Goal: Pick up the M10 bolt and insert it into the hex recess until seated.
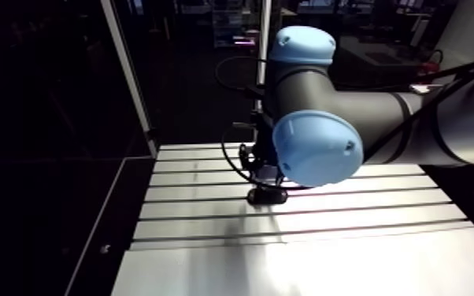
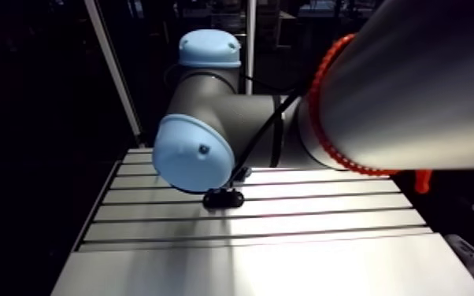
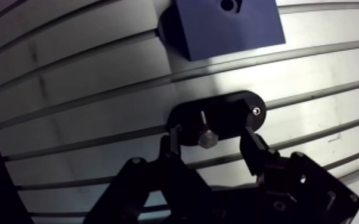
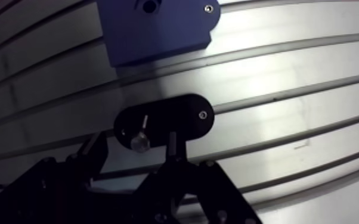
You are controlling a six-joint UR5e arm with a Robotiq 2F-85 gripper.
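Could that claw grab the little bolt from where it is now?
Probably yes: the bolt sits on the black holder, between the gripper's open fingers, with nothing covering it.

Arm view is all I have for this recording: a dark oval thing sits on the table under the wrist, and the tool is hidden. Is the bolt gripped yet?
Observer: No. In the wrist view the tool is open, with one finger on each side of the bolt and neither touching it. The bolt rests on that black oval holder.
Operator: And where would it go? I see no recess from here.
Observer: A blue block lies ahead of the tool, beyond the holder and apart from it. There is a dark opening in its top face, only partly in view.
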